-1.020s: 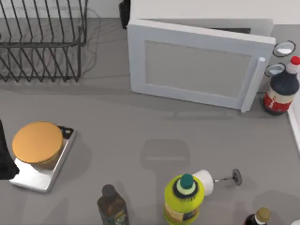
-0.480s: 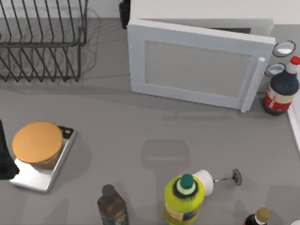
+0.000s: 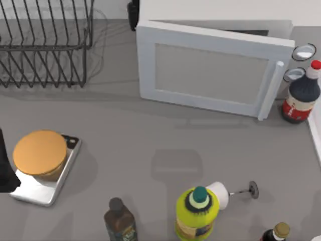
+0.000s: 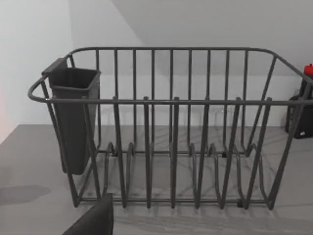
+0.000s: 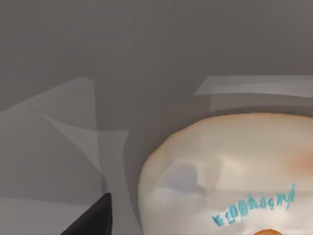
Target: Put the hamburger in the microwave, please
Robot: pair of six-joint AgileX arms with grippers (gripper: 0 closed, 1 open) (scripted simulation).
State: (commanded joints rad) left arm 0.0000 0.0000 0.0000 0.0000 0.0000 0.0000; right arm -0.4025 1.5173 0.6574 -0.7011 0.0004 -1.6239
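Sitting at the far left of the table, the left arm (image 3: pixel 6 170) is a dark shape at the top view's left edge, touching or just beside the silver tray (image 3: pixel 37 191); whether its gripper is released or clenched I cannot tell. The hamburger (image 3: pixel 40 153) rests on that tray just to the arm's right, orange bun up, untouched. The left wrist camera faces the black wire rack (image 4: pixel 171 132), which stands up-table from the arm, with a dark cup (image 4: pixel 73 117) hung on one end, so the wrist looks pointed level toward the back, not down at the burger. Judged step: reach and grasp not yet made. To do it well, tilt the wrist down, centre the jaws over the bun, close on the tan sides gently so the burger doesn't squash or drag the tray. Further right from the arm, across bare table, the microwave (image 3: pixel 210 75) has its door ajar, swung only a little, handle (image 3: pixel 271 90) on its right side; the gap looks narrow, likely needs widening before the burger goes in. Bottles crowd the near edge: brown bottle (image 3: pixel 119 221), yellow bottle (image 3: pixel 196 213). The right wrist view has a pale rounded object (image 5: pixel 230 176) close up; right gripper state cannot be told.
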